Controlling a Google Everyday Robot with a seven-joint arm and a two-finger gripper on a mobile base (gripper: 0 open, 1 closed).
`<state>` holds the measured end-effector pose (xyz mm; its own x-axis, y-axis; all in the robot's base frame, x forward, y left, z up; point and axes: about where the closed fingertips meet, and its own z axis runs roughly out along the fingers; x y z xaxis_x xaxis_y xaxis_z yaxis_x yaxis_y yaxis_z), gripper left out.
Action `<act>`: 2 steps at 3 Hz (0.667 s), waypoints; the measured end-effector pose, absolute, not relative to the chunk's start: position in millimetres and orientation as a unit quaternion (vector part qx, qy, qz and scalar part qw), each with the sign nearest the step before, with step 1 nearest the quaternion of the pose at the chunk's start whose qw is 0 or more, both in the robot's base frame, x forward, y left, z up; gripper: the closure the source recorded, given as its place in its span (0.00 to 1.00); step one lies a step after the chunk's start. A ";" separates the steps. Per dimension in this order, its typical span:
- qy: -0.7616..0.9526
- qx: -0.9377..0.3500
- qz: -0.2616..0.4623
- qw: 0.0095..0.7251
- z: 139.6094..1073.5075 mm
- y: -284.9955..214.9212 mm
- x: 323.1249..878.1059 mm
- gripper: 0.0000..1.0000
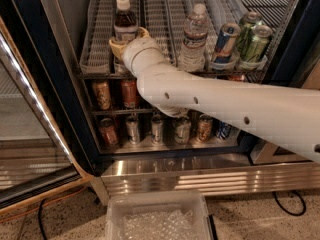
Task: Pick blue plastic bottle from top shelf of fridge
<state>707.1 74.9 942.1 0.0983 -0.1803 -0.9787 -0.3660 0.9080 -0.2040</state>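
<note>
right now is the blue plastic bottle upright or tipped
Upright: the blue plastic bottle stands on the top shelf, white cap pointing up, gripper at its lower body.

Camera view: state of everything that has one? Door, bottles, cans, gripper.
fridge: glass door swung open to the left.
blue plastic bottle: upright on the top shelf, cap on.
gripper: inside the fridge, at the blue plastic bottle's lower half.
water bottle: upright on the top shelf, cap on.
blue can: standing on the top shelf.
green cans: standing side by side, top shelf.
</note>
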 end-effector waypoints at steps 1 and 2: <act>0.668 -0.204 0.065 0.712 942.1 74.9 707.1 1.00; 0.668 -0.204 0.065 0.712 942.1 74.9 707.1 1.00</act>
<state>707.1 74.9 942.1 0.0984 -0.1803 -0.9787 -0.3660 0.9080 -0.2040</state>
